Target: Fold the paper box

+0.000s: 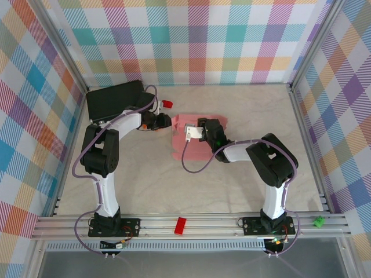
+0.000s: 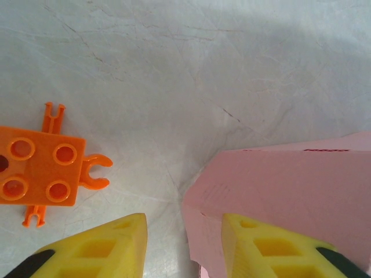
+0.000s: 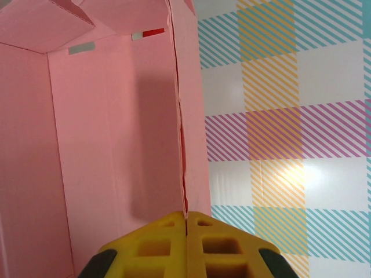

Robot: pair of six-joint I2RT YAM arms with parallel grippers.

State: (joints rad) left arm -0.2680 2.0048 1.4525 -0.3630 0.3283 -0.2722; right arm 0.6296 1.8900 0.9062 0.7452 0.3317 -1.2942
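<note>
The paper box (image 1: 194, 145) is a pale-pink card shape, partly raised, in the middle of the table. My right gripper (image 1: 201, 124) reaches into it from the right. In the right wrist view its yellow fingers (image 3: 186, 215) are shut on an upright wall of the box (image 3: 110, 127), whose thin edge runs straight up from between them. My left gripper (image 1: 167, 123) sits at the box's left edge. In the left wrist view it stands open (image 2: 184, 223). A pink flap corner (image 2: 290, 179) lies under its right finger and reaches into the gap, with bare table beside it.
A black case (image 1: 116, 98) lies at the back left. A small orange-red brick (image 2: 40, 165) sits near it, just left of my left gripper. A red block (image 1: 181, 225) and a green block (image 1: 318, 220) rest on the front rail. Plaid walls enclose the table.
</note>
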